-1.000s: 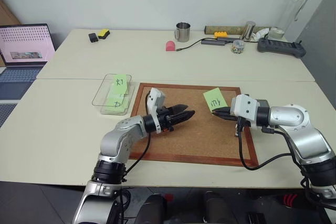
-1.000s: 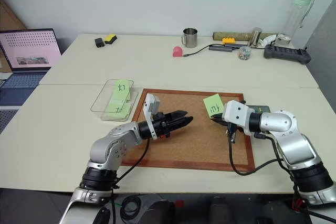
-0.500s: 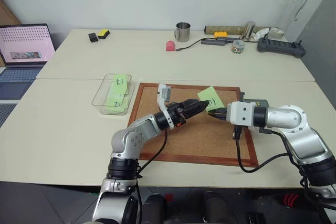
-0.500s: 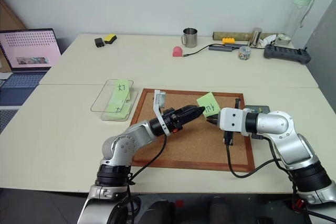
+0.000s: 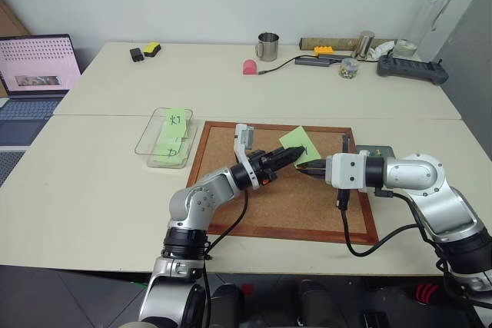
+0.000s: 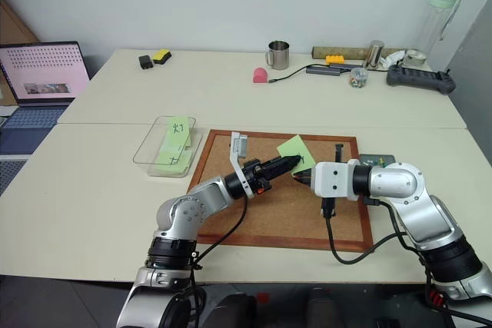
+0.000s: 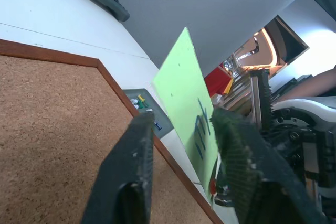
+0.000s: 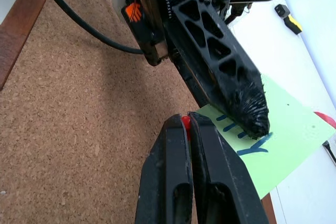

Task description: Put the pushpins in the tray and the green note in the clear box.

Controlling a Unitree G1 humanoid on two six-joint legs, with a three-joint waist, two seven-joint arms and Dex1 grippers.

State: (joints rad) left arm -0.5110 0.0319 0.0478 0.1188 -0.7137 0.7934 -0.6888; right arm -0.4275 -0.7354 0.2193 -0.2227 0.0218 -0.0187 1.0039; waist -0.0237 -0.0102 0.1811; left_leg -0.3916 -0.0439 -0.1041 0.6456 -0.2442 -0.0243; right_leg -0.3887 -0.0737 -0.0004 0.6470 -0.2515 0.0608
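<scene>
Left gripper (image 5: 296, 154) advanced — straddling green note (image 5: 296, 141).

Even, bright indoor light, soft faint shadows, sharp focus, blown-out wrist-view backgrounds.

Both arms are silver-grey metal with black joint rings, and a white block sits at each wrist behind the left tool (image 5: 292, 154) and the right tool (image 5: 301, 169). Each tool has two black fingers (image 7: 131, 182); the left's show open lattice webbing, with an orange mark on the black housing behind them. A black cable loops beneath each forearm.
</scene>
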